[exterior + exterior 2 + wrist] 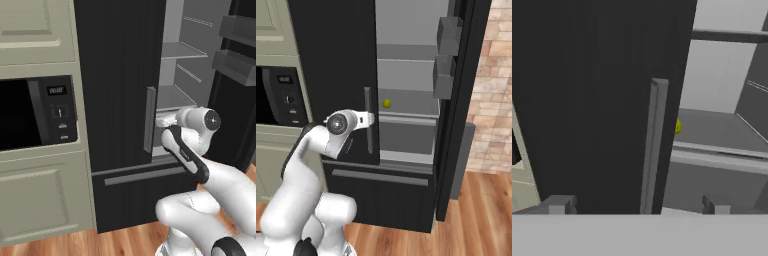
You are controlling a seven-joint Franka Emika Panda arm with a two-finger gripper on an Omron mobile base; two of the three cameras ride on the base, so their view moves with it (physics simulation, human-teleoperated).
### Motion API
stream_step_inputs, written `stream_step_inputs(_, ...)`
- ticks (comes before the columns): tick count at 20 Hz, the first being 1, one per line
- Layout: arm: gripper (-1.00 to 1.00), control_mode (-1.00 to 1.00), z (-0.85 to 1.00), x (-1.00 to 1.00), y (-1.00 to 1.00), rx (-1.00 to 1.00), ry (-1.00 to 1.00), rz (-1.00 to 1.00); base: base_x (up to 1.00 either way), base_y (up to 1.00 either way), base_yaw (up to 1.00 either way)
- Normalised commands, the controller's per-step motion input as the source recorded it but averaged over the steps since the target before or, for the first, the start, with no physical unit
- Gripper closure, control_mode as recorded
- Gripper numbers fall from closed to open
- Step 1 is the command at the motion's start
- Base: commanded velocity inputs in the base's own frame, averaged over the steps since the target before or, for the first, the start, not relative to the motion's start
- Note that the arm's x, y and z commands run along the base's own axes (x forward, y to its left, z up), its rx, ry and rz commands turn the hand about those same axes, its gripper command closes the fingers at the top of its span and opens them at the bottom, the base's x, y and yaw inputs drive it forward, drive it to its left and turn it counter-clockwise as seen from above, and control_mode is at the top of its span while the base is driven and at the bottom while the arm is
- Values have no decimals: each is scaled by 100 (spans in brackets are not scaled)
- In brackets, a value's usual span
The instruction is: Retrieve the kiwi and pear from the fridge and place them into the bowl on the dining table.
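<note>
The fridge [336, 60] has its right door open; the pear [386, 103] sits on a shelf. The gripper [637, 206] spreads wide near the left door's handle [653, 145].

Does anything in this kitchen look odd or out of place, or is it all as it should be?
Nothing is spilled, broken or askew. The fridge has its right door swung open and its left door shut. Its grey shelves look nearly bare, with one small yellow fruit, the pear, alone on a shelf. The gripper hangs open before the left door's handle.
</note>
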Motion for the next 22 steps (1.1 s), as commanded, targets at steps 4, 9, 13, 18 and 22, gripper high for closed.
stream_step_inputs(4,-100,-100,0,67,0,0,0,0,0,0,0)
stream_step_inputs(9,-100,-100,0,70,0,0,0,0,0,0,0)
stream_step_inputs(13,-100,-100,-1,68,0,0,0,0,0,0,0)
stream_step_inputs(18,-100,-100,-5,69,-1,0,0,0,0,0,0)
stream_step_inputs(22,-100,-100,-8,70,-7,0,0,0,0,0,0)
